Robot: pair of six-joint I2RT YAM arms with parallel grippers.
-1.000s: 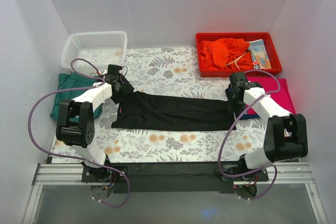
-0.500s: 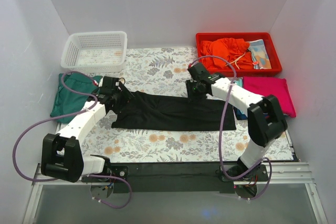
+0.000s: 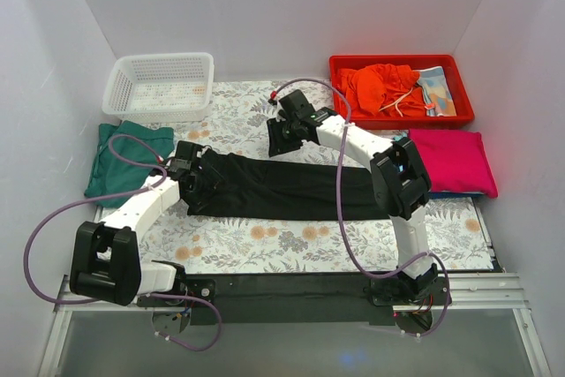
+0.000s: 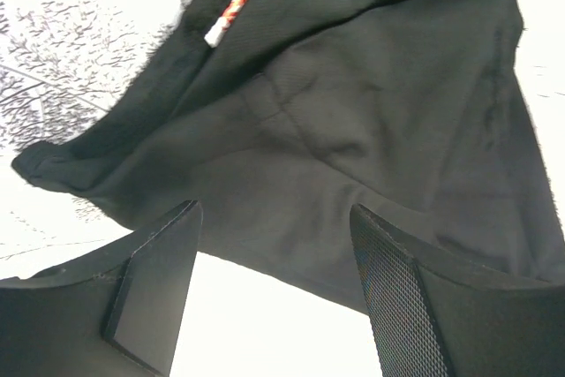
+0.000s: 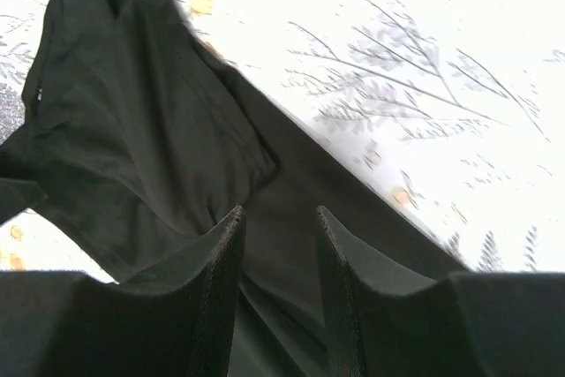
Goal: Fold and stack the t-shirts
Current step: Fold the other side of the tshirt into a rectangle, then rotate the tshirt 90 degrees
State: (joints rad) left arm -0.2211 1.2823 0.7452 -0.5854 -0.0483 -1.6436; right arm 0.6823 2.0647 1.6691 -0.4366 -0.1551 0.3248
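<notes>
Across the middle of the flowered table (image 3: 247, 245), the top view shows the black shirt (image 3: 291, 190) lying as a long folded strip. The left gripper (image 3: 198, 177) sits at its left end and the right gripper (image 3: 282, 137) just past its far edge. Their jaw gaps are too small to read here. A green shirt (image 3: 124, 161) lies folded at the left and a magenta shirt (image 3: 455, 163) at the right (the right arm hides what lies beside it).

The left wrist view shows that gripper (image 4: 274, 289) spread wide and empty, and a small label (image 4: 231, 13) on the shirt that the top view misses.

The right wrist view shows its gripper (image 5: 278, 280) parted and empty, with black cloth beyond the tips.
</notes>
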